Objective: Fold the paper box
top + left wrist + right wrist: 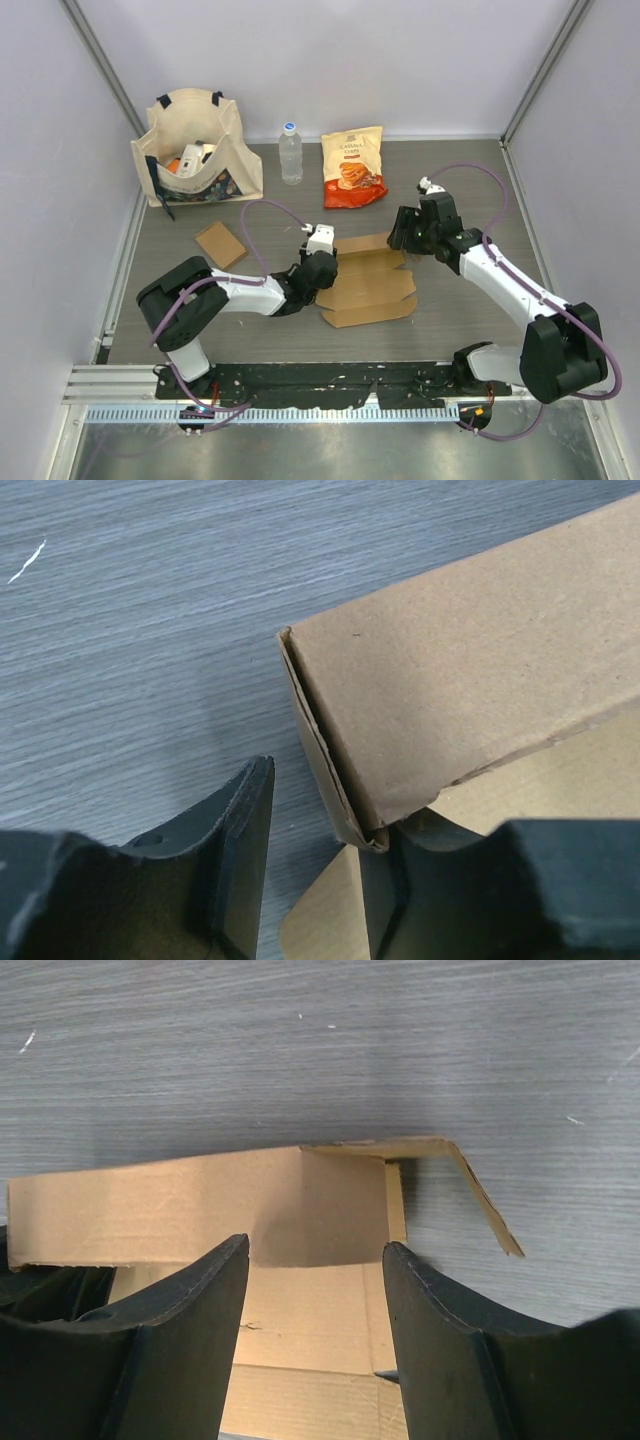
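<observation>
Evidently the box is a thin brown card blank, lying mostly flat in the middle of the table, a little toward the near edge. One long wall along its far side is already stood up. It should be very light and fairly stiff across the panels, but weak along the scored creases, so it will likely slide on the smooth top if pushed from one side only. A hard pinch could dent or crease it. The sensible holds are the free edges of the raised wall and the loose flap at its right end, with one arm bracing while the other folds.

The left gripper sits at the box's left end with its jaws apart. The end of the raised wall stands in the gap, close against one finger but not clamped. The right gripper hangs over the box's far right corner, jaws also apart and holding nothing, with the wall just beyond its tips.

Farther out, a small spare card lies near the left edge, apart from the box. A tote fills the far left corner, and a bottle and snack bag stand along the far edge. The snack bag is nearest, and could crowd a push toward the far edge.
</observation>
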`<action>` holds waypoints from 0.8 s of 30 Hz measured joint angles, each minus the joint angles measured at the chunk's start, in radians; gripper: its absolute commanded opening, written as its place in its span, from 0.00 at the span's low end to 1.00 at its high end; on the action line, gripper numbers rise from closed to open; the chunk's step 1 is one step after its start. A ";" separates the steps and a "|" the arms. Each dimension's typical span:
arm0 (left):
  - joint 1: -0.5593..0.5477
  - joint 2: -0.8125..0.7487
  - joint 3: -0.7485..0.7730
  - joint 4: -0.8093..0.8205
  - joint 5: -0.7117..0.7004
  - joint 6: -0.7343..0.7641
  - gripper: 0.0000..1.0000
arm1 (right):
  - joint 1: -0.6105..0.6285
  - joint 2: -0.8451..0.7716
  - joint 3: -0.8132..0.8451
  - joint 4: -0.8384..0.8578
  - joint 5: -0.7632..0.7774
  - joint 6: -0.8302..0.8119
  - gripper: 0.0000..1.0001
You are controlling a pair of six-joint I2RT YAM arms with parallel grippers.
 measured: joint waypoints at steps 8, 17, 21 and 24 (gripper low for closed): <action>-0.001 0.060 0.010 0.072 -0.052 0.032 0.29 | 0.000 0.085 0.063 0.003 -0.049 0.034 0.57; 0.006 0.076 0.011 0.089 -0.111 0.041 0.03 | -0.009 0.146 0.067 0.031 -0.129 0.145 0.29; 0.009 0.076 0.011 0.090 -0.131 0.041 0.00 | -0.036 0.141 0.021 0.138 -0.182 0.251 0.21; 0.011 0.076 0.010 0.089 -0.132 0.040 0.00 | -0.075 0.132 -0.073 0.270 -0.249 0.354 0.01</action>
